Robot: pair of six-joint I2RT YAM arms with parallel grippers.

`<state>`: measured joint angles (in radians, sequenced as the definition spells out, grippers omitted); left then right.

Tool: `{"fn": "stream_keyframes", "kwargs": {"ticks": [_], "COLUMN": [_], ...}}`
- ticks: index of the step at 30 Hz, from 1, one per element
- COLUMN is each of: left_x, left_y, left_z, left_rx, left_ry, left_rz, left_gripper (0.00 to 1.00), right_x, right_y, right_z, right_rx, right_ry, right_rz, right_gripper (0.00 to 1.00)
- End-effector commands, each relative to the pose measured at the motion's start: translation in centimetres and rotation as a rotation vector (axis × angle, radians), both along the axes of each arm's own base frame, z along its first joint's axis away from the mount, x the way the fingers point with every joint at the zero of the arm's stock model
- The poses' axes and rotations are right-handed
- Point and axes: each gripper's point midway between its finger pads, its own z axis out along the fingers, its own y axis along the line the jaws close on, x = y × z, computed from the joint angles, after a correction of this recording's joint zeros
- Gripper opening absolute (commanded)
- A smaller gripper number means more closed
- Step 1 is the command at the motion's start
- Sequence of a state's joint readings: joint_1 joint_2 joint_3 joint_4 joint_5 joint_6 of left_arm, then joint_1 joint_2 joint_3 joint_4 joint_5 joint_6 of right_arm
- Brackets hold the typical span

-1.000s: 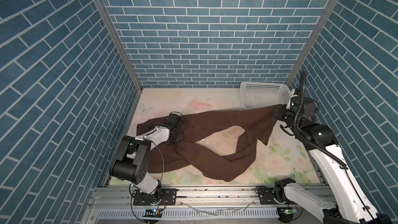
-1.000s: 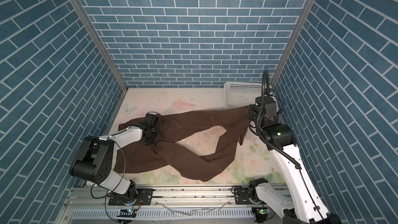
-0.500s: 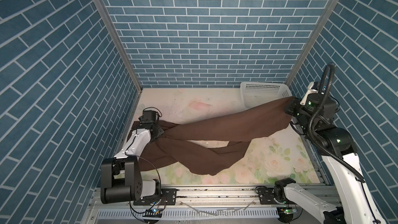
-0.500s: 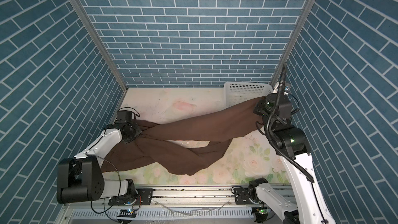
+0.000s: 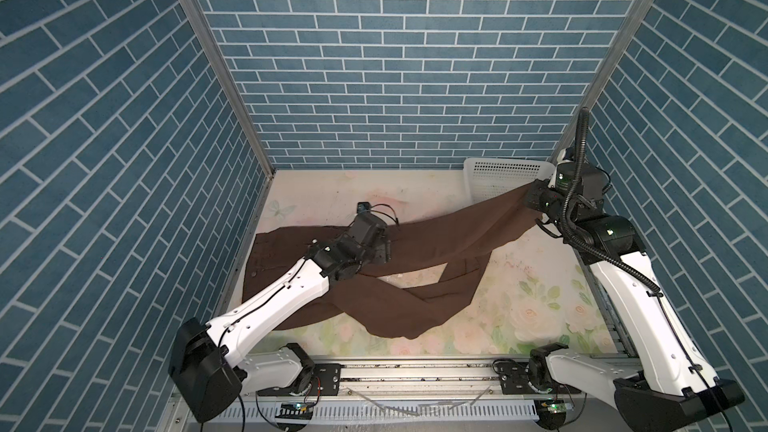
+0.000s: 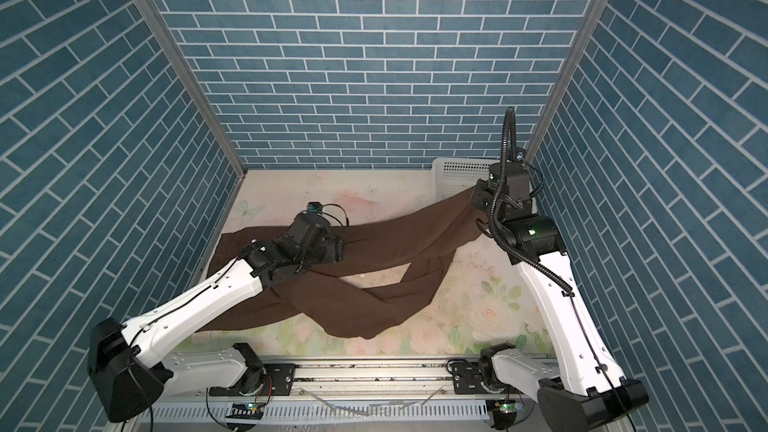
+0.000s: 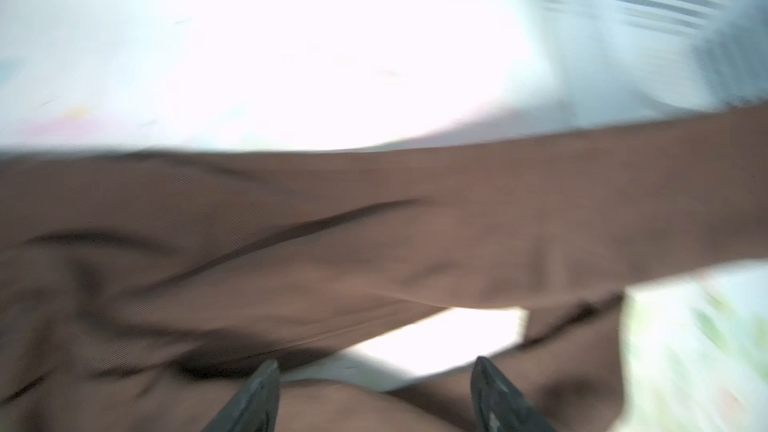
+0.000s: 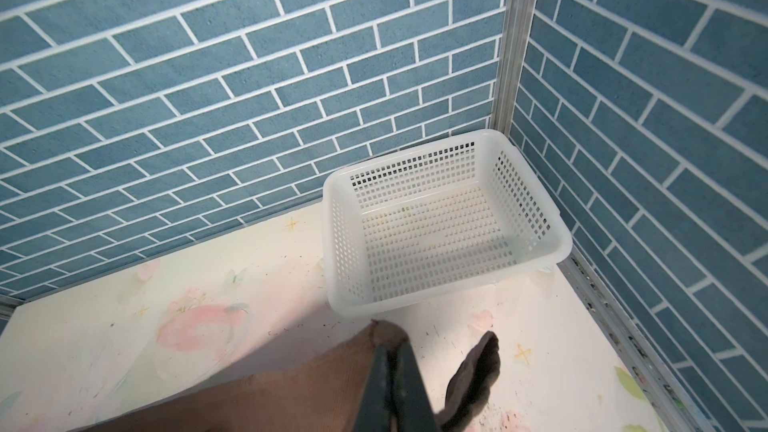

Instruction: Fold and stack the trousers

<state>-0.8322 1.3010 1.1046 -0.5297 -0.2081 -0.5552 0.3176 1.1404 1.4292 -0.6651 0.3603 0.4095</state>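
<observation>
Trousers: 1 dark brown pair lies across the desk, with the waist flat by the left edge. The legs run to the right and the lower one bends back at the front to meet the upper one.
Just changed: the left end effector has let go. 1 second ago it was clamped on the cloth, then it dragged the waist out to the left edge. Now it has swung back over the upper leg.
Left end effector state: the jaws stand apart with nothing between them, hovering above the fabric. The wrist view is blurred.
Right end effector state: the right end effector is still pinched shut on a leg end. It holds that end off the desk, just in front of the basket. I cannot tell whether both hems are caught.
Meaning for the task: the waist looks placed and the pull-out is over. The legs remain twisted and no fold is made yet, so the left side probably needs a fresh grip.
Count: 1 pair of trousers, 2 legs, 1 empty basket, 2 arms, 2 end effectors.
</observation>
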Motion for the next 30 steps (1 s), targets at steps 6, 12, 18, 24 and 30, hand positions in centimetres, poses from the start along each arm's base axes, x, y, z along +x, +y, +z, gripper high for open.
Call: {"fn": "stream_keyframes", "kwargs": {"ticks": [6,12,18,24,30], "left_x": [-5.0,-6.0,-7.3,-8.7,-11.6], "left_y": [-16.7,-21.0,-23.2,-22.8,-24.6], "left_z": [-4.4,-9.4,-14.2,-17.7,-16.4], "left_rx": [0.12,0.165,0.23,0.26,0.123], "left_ry": [0.021,0.103,0.198,0.311,0.412], "left_rz": [-0.498,-0.573,-0.622,-0.645,-0.751], "left_gripper": [0.81,0.82,0.83,0.68,0.12], "right_x": [0.2,0.3,0.8,0.9,0.9], "right_y": [-1.0,-1.8,-2.4,-2.7,-2.6], "right_z": [0.5,-0.5,-2.0,-2.0,-2.2], "right_rx": [-0.048,-0.017,0.062,0.122,0.166], "right_ry": [0.01,0.063,0.095,0.092,0.099], "right_rz": [-0.015,-0.014,-0.013,-0.014,-0.012], "right_gripper": [0.0,0.0,0.0,0.0,0.0]}}
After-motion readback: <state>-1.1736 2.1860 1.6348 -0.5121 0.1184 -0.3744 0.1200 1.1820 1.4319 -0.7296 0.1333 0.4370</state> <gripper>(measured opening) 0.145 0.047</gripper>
